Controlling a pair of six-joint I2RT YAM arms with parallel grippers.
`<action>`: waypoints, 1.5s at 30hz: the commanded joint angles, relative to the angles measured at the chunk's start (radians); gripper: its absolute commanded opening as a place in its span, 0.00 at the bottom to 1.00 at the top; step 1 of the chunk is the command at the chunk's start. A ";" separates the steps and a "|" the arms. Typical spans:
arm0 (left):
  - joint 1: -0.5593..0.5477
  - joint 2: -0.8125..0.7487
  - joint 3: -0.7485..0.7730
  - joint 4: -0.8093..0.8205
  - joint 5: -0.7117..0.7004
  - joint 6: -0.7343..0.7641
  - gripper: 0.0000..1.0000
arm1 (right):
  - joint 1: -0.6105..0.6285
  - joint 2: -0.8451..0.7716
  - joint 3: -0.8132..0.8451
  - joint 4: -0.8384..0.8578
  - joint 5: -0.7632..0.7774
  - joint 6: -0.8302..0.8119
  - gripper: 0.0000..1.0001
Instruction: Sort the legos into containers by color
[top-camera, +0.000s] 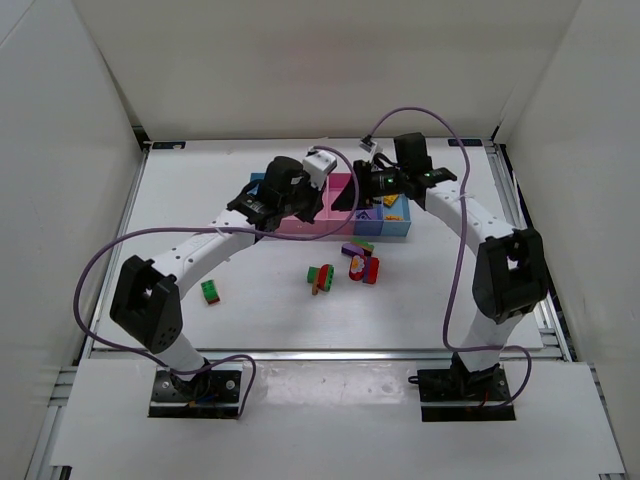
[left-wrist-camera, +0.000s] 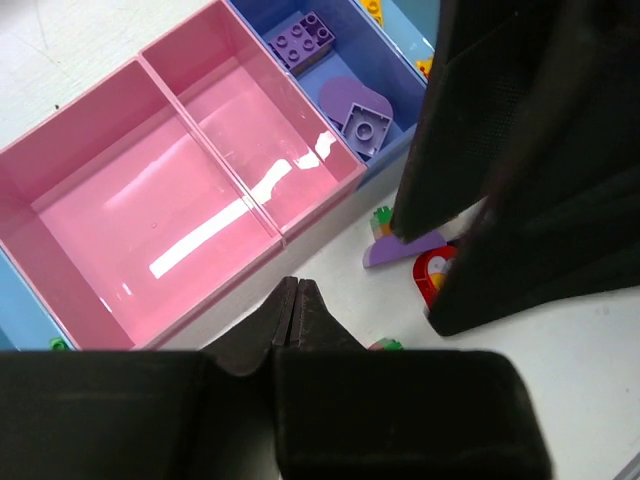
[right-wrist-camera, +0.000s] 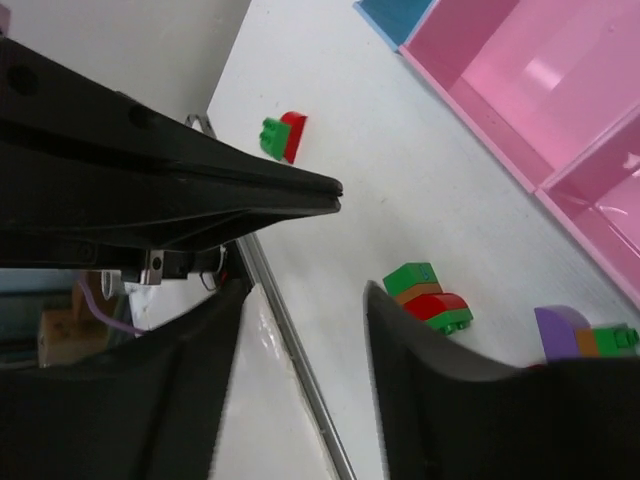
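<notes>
R gripper (right-wrist-camera: 352, 240) is hanging open & empty over the containers (top-camera: 398, 229) by the far edge; L gripper (left-wrist-camera: 291, 302), beside it, is sitting shut on nothing. Loose legos (top-camera: 361, 262) are lying mid-table, toward the near edge from both, cluster nearer the R arm

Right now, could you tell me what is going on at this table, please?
Legos are being sorted by color into a row of bins. The left end effector is shut on nothing by the two empty pink bins; the right end effector hangs open and empty beside it. Purple bricks already lie in the darker blue bin, and several loose bricks wait on the table.
</notes>
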 joint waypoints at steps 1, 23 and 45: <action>0.021 -0.037 0.009 0.026 -0.030 -0.026 0.10 | -0.016 -0.079 -0.011 -0.079 0.073 -0.121 0.63; 0.241 0.103 0.193 -0.196 0.207 -0.094 0.41 | -0.353 -0.186 -0.032 -0.383 0.175 -0.565 0.77; 0.541 -0.342 -0.207 -0.597 -0.143 -0.432 0.92 | 0.110 -0.292 -0.080 -0.720 0.379 -1.381 0.74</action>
